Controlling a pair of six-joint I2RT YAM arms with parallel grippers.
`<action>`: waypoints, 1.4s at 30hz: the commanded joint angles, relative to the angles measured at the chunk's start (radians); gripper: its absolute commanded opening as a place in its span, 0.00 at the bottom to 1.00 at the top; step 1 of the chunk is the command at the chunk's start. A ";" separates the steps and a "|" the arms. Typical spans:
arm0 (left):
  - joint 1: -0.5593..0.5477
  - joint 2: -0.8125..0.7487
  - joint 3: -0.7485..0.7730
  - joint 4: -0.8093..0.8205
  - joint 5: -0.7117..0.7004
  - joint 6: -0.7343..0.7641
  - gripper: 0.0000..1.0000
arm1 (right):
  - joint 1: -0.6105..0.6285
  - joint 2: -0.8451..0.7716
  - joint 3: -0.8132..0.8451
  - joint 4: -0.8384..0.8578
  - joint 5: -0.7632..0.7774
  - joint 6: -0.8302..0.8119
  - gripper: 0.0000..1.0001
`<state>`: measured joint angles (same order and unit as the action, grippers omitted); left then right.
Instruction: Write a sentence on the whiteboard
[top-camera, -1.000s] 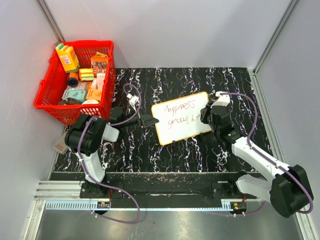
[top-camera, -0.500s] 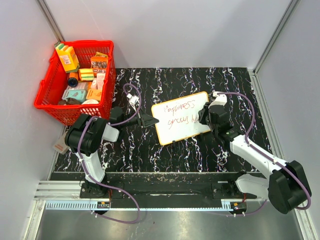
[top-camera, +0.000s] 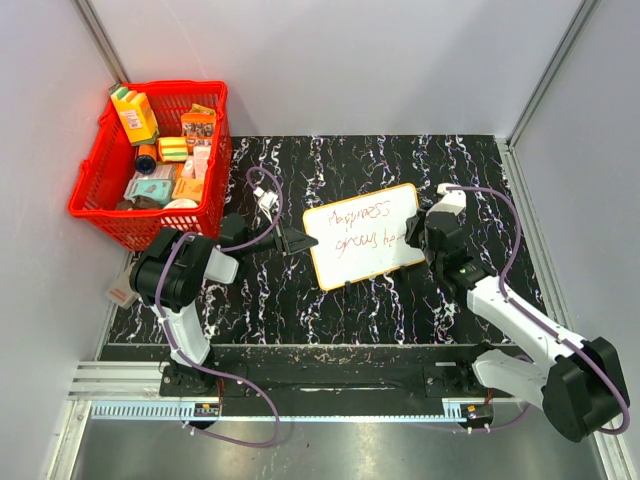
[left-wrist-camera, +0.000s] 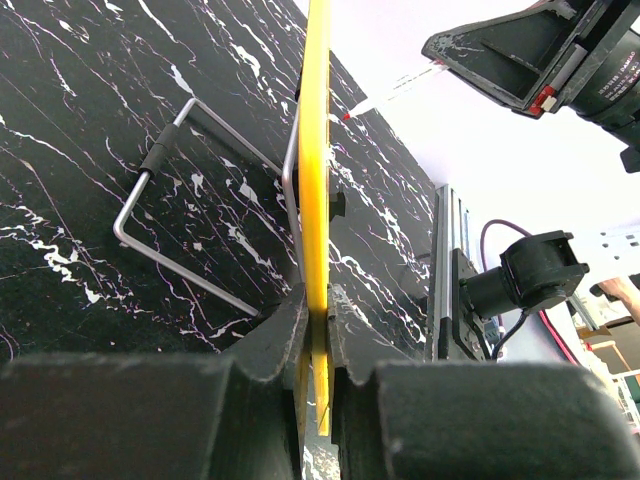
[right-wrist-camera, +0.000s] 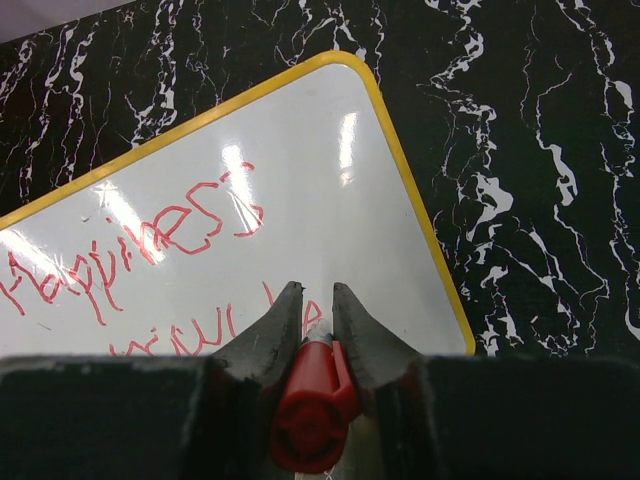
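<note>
The whiteboard (top-camera: 345, 262), white with an orange-yellow rim, stands tilted on the black marbled table. The sentence (top-camera: 362, 228) is red script in two lines, the first reading "Happiness"; it also shows in the right wrist view (right-wrist-camera: 150, 235). My left gripper (top-camera: 300, 241) is shut on the whiteboard's left edge, seen edge-on as a yellow strip (left-wrist-camera: 318, 200) between the jaws (left-wrist-camera: 317, 330). My right gripper (top-camera: 410, 237) is shut on a red marker (right-wrist-camera: 312, 410), its tip at the right end of the second line on the whiteboard (right-wrist-camera: 330, 170). The marker tip (left-wrist-camera: 385, 95) is just off the board.
A red basket (top-camera: 130, 225) full of boxes and packets stands at the back left, just left of my left arm. A bent wire stand (left-wrist-camera: 150, 175) props the board from behind. Grey walls close in on both sides. A small card (top-camera: 122, 293) lies at the table's left edge.
My right gripper shifted left along the second line, then back right. A few more red strokes appear at the end of that line. The left gripper has not moved.
</note>
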<state>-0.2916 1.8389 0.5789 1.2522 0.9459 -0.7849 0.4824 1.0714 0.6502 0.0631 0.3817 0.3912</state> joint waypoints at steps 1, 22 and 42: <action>-0.009 -0.037 0.004 0.107 0.017 0.042 0.00 | -0.008 -0.019 0.022 0.038 0.017 -0.014 0.00; -0.009 -0.038 0.004 0.108 0.021 0.042 0.00 | -0.008 0.038 0.066 0.092 0.031 -0.028 0.00; -0.009 -0.038 0.002 0.110 0.022 0.042 0.00 | -0.011 0.087 0.023 0.118 0.045 -0.023 0.00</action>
<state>-0.2916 1.8389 0.5789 1.2518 0.9459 -0.7853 0.4793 1.1492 0.6693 0.1524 0.4076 0.3645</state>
